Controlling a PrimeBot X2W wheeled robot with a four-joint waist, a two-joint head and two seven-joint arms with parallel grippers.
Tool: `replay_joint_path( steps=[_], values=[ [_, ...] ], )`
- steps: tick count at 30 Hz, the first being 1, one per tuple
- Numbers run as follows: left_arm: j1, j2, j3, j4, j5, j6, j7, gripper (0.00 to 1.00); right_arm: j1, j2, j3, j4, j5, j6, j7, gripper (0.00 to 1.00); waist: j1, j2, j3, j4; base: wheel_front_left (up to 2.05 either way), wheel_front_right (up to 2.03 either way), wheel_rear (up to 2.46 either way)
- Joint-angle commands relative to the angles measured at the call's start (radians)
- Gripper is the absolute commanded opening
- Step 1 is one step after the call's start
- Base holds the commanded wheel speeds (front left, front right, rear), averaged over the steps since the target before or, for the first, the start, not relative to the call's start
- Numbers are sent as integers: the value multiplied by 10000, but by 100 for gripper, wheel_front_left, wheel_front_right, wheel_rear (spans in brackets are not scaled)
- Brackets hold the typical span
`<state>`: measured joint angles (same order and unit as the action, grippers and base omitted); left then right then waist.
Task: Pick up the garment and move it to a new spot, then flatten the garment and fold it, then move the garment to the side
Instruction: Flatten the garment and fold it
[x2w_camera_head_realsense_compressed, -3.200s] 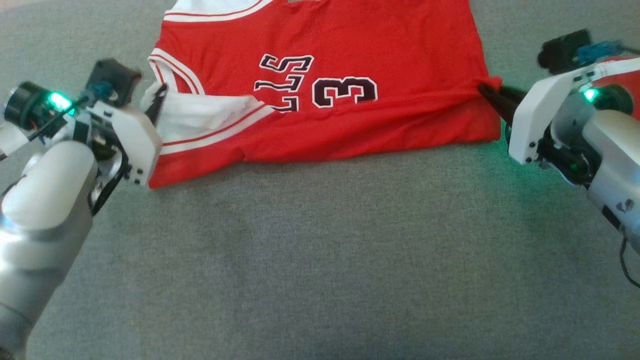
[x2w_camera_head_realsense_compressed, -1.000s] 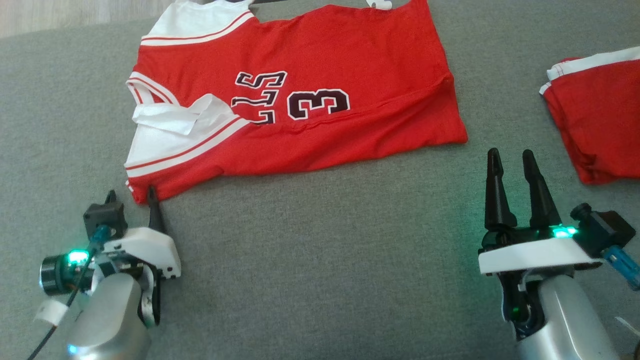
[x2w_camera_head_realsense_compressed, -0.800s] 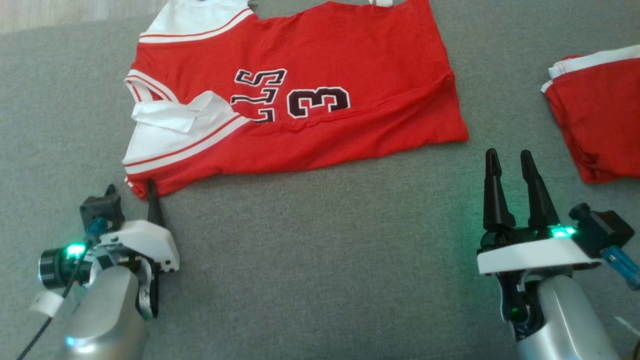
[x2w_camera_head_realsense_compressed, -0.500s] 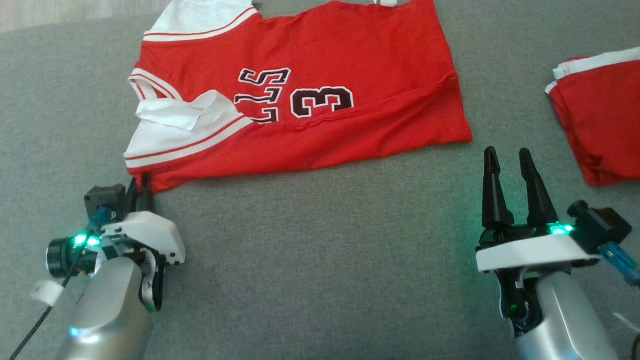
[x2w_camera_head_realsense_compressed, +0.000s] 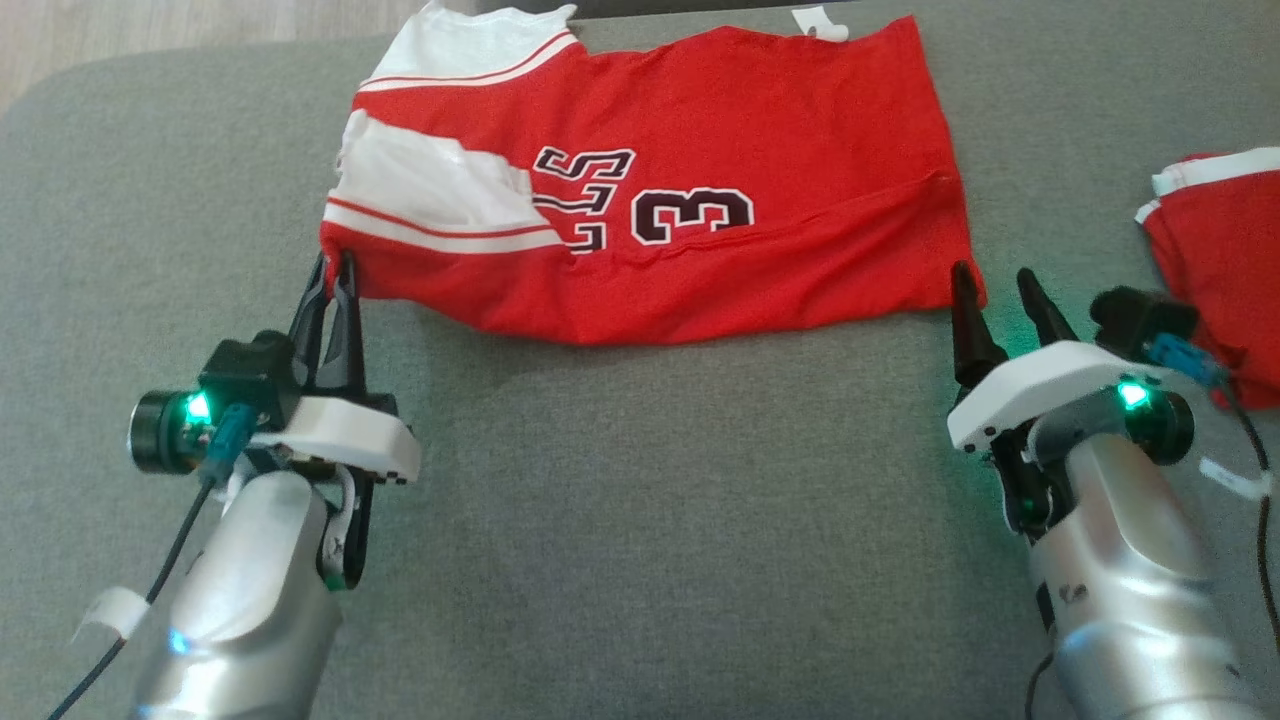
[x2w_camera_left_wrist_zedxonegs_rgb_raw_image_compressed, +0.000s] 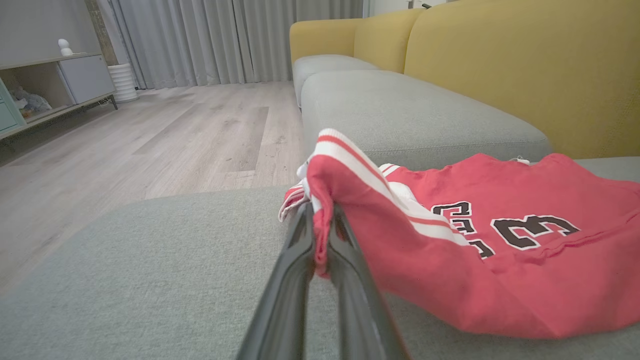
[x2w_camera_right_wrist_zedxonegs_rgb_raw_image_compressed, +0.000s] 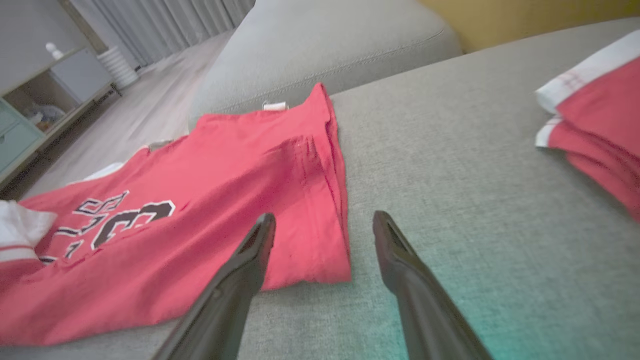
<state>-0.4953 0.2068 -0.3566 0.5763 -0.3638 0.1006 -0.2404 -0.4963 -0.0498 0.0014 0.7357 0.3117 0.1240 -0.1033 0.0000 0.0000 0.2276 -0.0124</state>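
A red jersey (x2w_camera_head_realsense_compressed: 700, 170) with white trim and a black "3" lies across the grey sofa cushion (x2w_camera_head_realsense_compressed: 640, 520). My left gripper (x2w_camera_head_realsense_compressed: 335, 268) is shut on the jersey's near left corner and holds it raised off the cushion; the left wrist view shows the red cloth (x2w_camera_left_wrist_zedxonegs_rgb_raw_image_compressed: 340, 200) pinched between the two fingers (x2w_camera_left_wrist_zedxonegs_rgb_raw_image_compressed: 300, 250). My right gripper (x2w_camera_head_realsense_compressed: 990, 280) stands open at the jersey's near right corner. In the right wrist view that corner (x2w_camera_right_wrist_zedxonegs_rgb_raw_image_compressed: 330, 260) lies between the spread fingers (x2w_camera_right_wrist_zedxonegs_rgb_raw_image_compressed: 250, 260), flat on the cushion.
A second red and white garment (x2w_camera_head_realsense_compressed: 1210, 240) lies folded at the right edge, close behind my right wrist. Yellow sofa backs (x2w_camera_left_wrist_zedxonegs_rgb_raw_image_compressed: 500, 65) rise beyond the cushion. Wooden floor (x2w_camera_left_wrist_zedxonegs_rgb_raw_image_compressed: 150, 135) lies past the cushion's left end.
My left gripper has shut on the jersey's near left corner and carried it forward. My right gripper has moved forward to the right corner and opened wider.
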Motion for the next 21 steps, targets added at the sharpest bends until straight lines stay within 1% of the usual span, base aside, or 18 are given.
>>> replay_joint_path(
  steps=[1,8,13,14,15,16,18,21],
  values=[
    [-438,186,261,-390,104,-8,-126,0,-382,-5,126,217,-288,67,96,100,0,0,28,67,0,0,0],
    [-441,161,31,-604,218,-31,-140,0,-1723,-5,-493,2793,-1829,67,375,100,0,0,140,251,0,0,0],
    [-431,151,-43,-544,181,-49,-139,0,-2264,-5,-251,3880,-2241,67,449,100,0,0,166,355,0,0,0],
    [-428,146,-47,-512,165,-44,-138,0,-2323,-5,-136,4047,-2314,67,470,67,0,0,161,368,0,0,0],
    [-429,143,-49,-475,149,-36,-129,0,-2375,-5,-37,4181,-2397,67,473,2,0,0,159,376,0,0,0],
    [-428,148,-51,-428,137,-22,-107,0,-2419,-5,29,4283,-2463,67,448,0,0,0,152,380,0,0,0],
    [-412,196,-68,-313,143,15,-39,0,-2479,-5,96,4417,-2623,67,328,0,0,0,112,370,0,0,0],
    [-341,281,-87,-114,131,60,97,0,-2499,-5,-75,4472,-2956,67,-11,0,0,0,-28,332,0,0,0]
  ],
)
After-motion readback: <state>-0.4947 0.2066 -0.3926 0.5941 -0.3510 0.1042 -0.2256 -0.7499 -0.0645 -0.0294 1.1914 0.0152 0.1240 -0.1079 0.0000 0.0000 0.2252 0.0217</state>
